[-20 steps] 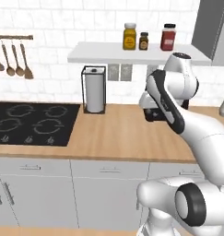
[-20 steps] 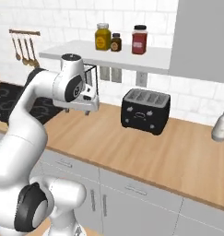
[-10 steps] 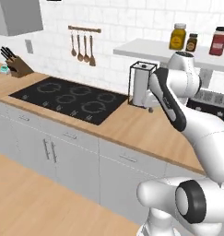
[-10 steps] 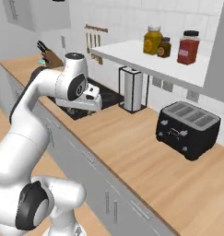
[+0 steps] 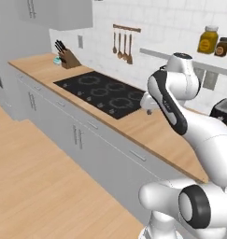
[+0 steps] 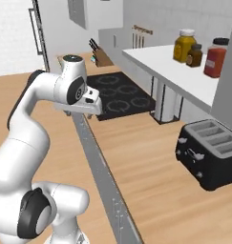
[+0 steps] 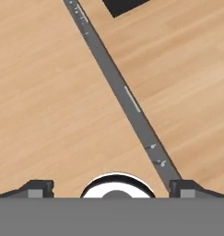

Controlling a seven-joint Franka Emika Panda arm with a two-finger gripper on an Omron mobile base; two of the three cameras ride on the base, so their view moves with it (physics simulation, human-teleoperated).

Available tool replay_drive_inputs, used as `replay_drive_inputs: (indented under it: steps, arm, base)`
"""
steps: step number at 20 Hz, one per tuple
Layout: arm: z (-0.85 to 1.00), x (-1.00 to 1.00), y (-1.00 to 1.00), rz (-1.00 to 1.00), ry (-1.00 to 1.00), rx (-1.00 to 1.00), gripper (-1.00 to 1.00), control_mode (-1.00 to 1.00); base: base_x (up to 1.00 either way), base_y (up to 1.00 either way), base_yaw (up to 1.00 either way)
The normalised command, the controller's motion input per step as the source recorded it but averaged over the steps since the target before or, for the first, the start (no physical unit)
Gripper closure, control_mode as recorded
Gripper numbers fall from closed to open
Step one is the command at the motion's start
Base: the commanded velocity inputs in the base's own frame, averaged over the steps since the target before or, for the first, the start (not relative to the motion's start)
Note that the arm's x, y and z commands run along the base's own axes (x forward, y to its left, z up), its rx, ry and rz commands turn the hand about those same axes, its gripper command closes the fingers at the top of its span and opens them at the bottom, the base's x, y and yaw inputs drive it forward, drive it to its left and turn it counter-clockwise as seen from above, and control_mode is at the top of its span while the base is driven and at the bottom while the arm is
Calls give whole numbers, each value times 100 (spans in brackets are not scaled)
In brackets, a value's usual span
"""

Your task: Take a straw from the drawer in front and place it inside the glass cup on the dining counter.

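My gripper (image 5: 149, 104) hangs high over the front edge of the wall counter (image 5: 147, 130), right of the black cooktop (image 5: 102, 92). In the hand view the gripper (image 7: 112, 186) is open: its fingertips (image 7: 39, 186) stand far apart with nothing between them. Straight below runs a narrow grey strip of closed drawer fronts (image 7: 127, 103) with a slim bar handle. The same closed drawer fronts (image 5: 133, 158) show under the counter in the left base view. From the right the gripper (image 6: 82, 112) shows above the counter's edge. No straw, glass cup or dining counter is in view.
A black toaster (image 6: 210, 152) stands on the wall counter at the right. A knife block (image 5: 68, 59) sits at the far end and utensils (image 5: 123, 44) hang on the wall. Jars (image 6: 186, 45) stand on a white shelf. Wood floor (image 5: 35, 186) lies to the left.
The whole picture has swung: the base has turned, so cooktop, toaster and shelf slid to the right and the floor came into view. The arm keeps its pose, gripper still open.
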Motion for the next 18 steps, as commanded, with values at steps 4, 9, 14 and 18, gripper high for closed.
replay_drive_inputs:
  steps: [4,9,14,18]
  arm:
    - [0,0,0,0,0,0,-100,100]
    - [0,-4,-18,16,-1,-1,-100,-100]
    - [1,-7,76,0,-6,-21,-100,-100]
    - [-18,5,100,-4,-4,-36,-100,-100]
  base:
    - [5,-57,30]
    - [0,0,0]
    - [0,0,0]
    - [0,0,0]
